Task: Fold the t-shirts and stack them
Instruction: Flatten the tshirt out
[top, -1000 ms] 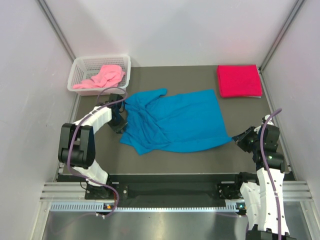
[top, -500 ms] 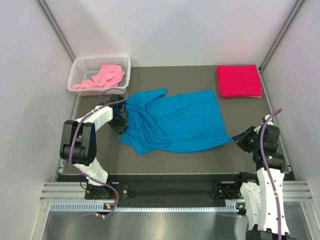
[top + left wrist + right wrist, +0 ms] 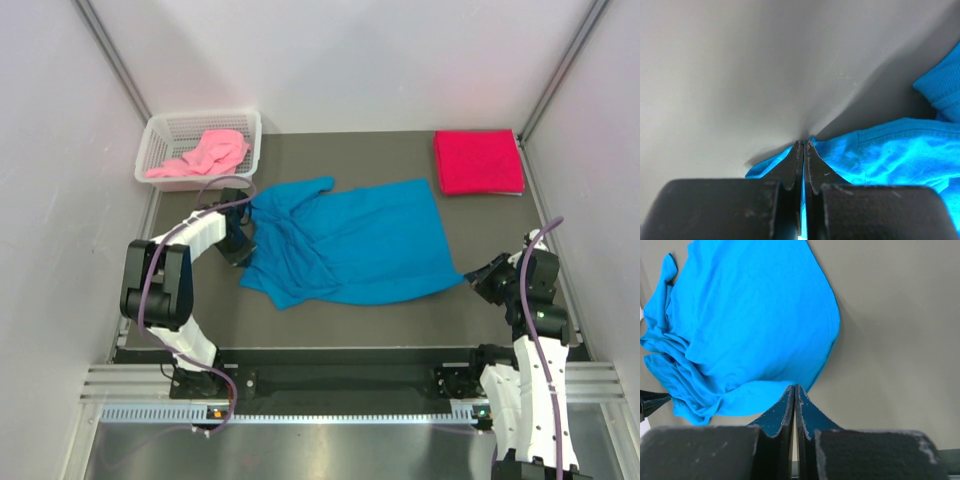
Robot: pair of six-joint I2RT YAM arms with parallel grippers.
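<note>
L pincer (image 3: 803, 142) had just snapped shut. A sec earlier it stood part-open at the bunched left edge of the blue t-shirt (image 3: 370, 245); now its jaws met w/ blue cloth nipped between them. R pincer (image 3: 794, 386) was closed as before, on the shirt's near-right corner. Shirt hadn't shifted: spread but rumpled, mid-tabletop (image 3: 350, 150). At far right the red t-shirt (image 3: 478, 161) sat folded; the pink t-shirt (image 3: 205, 155) lay crumpled in the basket (image 3: 160, 125). Prob. both ends were now secured, so pulling it flat could start.

A blue t-shirt (image 3: 350, 240), crimson t-shirt (image 3: 478, 162), pink t-shirt (image 3: 205, 155), and white basket (image 3: 200, 117).
</note>
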